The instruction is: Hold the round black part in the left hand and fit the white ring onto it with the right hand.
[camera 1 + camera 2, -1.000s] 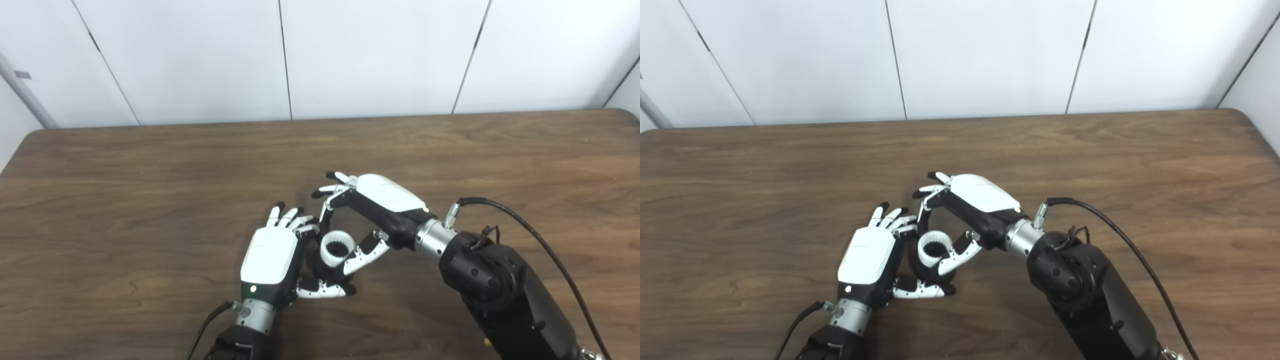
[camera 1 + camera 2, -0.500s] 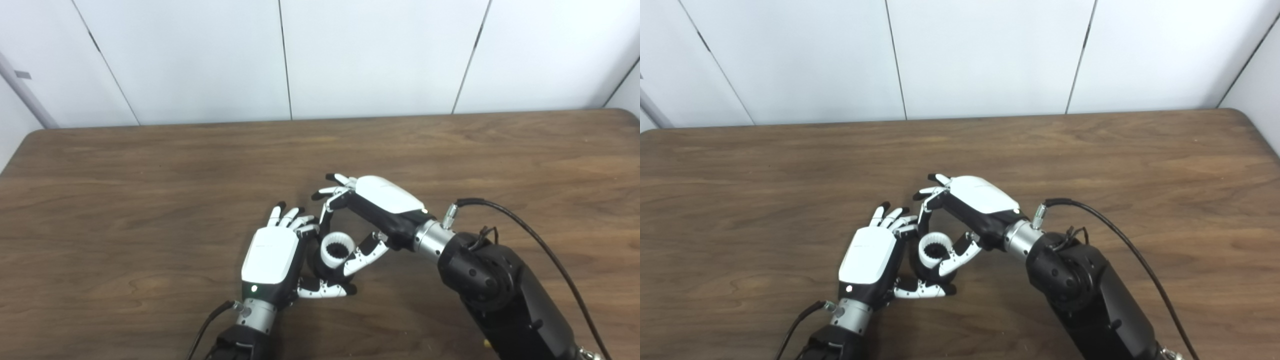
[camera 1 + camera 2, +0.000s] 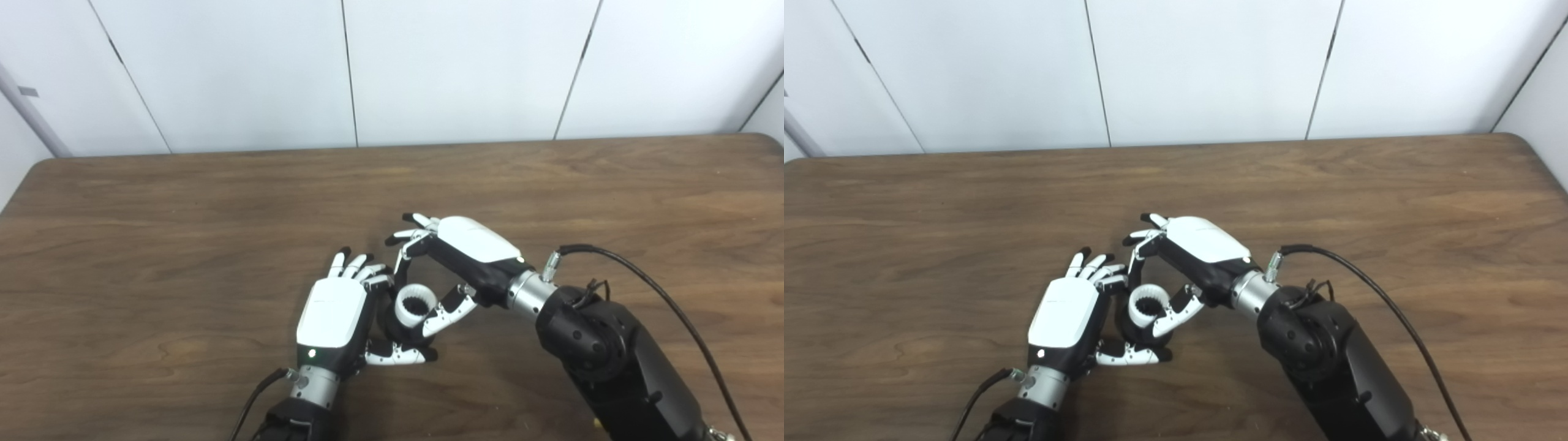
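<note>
The round black part (image 3: 398,329) sits low over the table, cupped by my left hand (image 3: 334,315), whose thumb curls under it at the front. A white ring (image 3: 415,304) with a toothed inner bore rests on top of the black part. My right hand (image 3: 456,260) reaches in from the right and pinches the ring between its thumb below and a finger above. Most of the black part is hidden by the ring and both hands.
The brown wooden table (image 3: 184,214) stretches wide on all sides of the hands. A black cable (image 3: 643,275) loops off my right forearm. White wall panels stand behind the table's far edge.
Both hands, the ring and the black part have shifted very slightly to the right. The grips look the same.
</note>
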`<state>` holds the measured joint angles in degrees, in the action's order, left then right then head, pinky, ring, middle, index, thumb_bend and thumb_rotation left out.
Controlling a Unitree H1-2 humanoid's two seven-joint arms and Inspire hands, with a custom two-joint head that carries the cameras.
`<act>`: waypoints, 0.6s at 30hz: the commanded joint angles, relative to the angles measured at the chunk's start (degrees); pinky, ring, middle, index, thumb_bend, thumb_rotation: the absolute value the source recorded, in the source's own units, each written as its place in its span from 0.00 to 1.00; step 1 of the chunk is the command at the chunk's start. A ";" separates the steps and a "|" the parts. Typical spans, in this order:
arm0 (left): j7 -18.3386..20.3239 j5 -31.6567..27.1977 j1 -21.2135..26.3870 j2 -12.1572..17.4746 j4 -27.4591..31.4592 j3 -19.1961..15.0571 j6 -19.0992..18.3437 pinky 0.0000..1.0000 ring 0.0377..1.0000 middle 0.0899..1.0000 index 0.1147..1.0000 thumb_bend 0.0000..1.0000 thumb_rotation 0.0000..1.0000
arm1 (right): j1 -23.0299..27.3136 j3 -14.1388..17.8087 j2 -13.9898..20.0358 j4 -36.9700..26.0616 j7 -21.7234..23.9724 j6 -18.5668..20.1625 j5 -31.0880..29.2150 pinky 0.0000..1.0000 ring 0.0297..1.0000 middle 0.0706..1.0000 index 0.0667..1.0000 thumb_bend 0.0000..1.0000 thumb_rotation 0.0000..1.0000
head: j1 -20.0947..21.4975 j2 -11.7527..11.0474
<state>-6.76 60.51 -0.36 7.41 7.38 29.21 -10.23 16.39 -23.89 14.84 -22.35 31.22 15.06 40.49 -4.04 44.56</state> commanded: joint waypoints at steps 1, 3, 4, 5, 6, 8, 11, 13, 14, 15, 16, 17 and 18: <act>3.19 0.81 -0.81 -0.03 -1.85 1.53 -0.09 1.00 0.89 0.76 0.42 0.53 0.06 | 1.27 0.60 0.04 -0.70 -1.38 -1.79 -0.06 1.00 1.00 0.85 0.45 0.52 0.14 | -0.01 0.02; 3.34 0.71 -0.81 -0.12 -1.78 1.50 -0.25 1.00 0.89 0.76 0.42 0.53 0.05 | 1.25 0.67 0.03 -0.52 -1.49 -1.93 -0.38 1.00 1.00 0.85 0.45 0.52 0.14 | -0.10 0.04; 3.37 0.71 -0.80 -0.14 -1.77 1.50 -0.30 1.00 0.89 0.76 0.42 0.53 0.05 | 1.24 0.68 0.04 -0.47 -1.51 -1.96 -0.48 1.00 1.00 0.85 0.45 0.52 0.14 | -0.10 0.04; 3.41 0.71 -0.80 -0.14 -1.75 1.52 -0.31 1.00 0.89 0.76 0.42 0.53 0.05 | 1.25 0.66 0.07 -0.43 -1.48 -1.92 -0.46 1.00 1.00 0.85 0.45 0.52 0.14 | -0.12 0.09; 3.31 0.79 -0.78 -0.12 -1.77 1.55 -0.27 1.00 0.89 0.76 0.42 0.53 0.05 | 1.24 0.63 0.09 -0.34 -1.55 -1.99 -0.42 1.00 1.00 0.85 0.45 0.52 0.14 | -0.12 0.09; 3.19 0.93 -0.73 -0.10 -1.87 1.60 -0.24 1.00 0.89 0.76 0.42 0.53 0.05 | 1.25 0.59 0.13 -0.21 -1.63 -2.12 -0.38 1.00 1.00 0.85 0.45 0.52 0.14 | -0.08 0.01; 3.19 0.94 -0.68 -0.08 -1.97 1.64 -0.21 1.00 0.89 0.76 0.42 0.53 0.05 | 1.23 0.59 0.12 -0.09 -1.70 -2.31 -0.54 1.00 1.00 0.85 0.45 0.52 0.14 | -0.15 0.01; 3.37 1.03 -0.66 -0.12 -1.92 1.68 -0.37 1.00 0.89 0.77 0.41 0.53 0.06 | 1.22 0.59 0.06 -0.14 -1.61 -2.17 -0.52 1.00 1.00 0.85 0.45 0.52 0.14 | -0.19 0.05; 3.46 1.03 -0.65 -0.15 -1.87 1.69 -0.45 1.00 0.89 0.77 0.42 0.53 0.06 | 1.22 0.59 0.04 -0.14 -1.62 -2.18 -0.53 1.00 1.00 0.85 0.45 0.52 0.14 | -0.19 0.05; 3.39 0.98 -0.64 -0.19 -1.89 1.69 -0.43 1.00 0.90 0.77 0.42 0.53 0.06 | 1.24 0.58 0.03 -0.14 -1.59 -2.19 -0.53 1.00 1.00 0.85 0.45 0.52 0.14 | -0.20 0.03; 3.22 0.94 -0.62 -0.21 -1.98 1.70 -0.35 1.00 0.89 0.77 0.42 0.53 0.06 | 1.26 0.57 0.04 -0.13 -1.59 -2.23 -0.54 1.00 1.00 0.85 0.45 0.52 0.14 | -0.19 0.02; 2.98 0.94 -0.56 -0.22 -2.11 1.71 -0.22 1.00 0.89 0.76 0.42 0.53 0.06 | 1.30 0.55 0.03 -0.08 -1.64 -2.32 -0.55 1.00 1.00 0.85 0.45 0.52 0.14 | -0.23 0.01; 2.82 0.94 -0.50 -0.22 -2.21 1.72 -0.13 1.00 0.89 0.76 0.42 0.53 0.06 | 1.33 0.53 0.01 -0.05 -1.65 -2.36 -0.55 1.00 1.00 0.85 0.45 0.52 0.14 | -0.23 0.01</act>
<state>-6.75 60.58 -0.26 7.25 7.37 29.46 -10.35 16.39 -23.87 14.89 -21.58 30.96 14.70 40.30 -4.22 44.56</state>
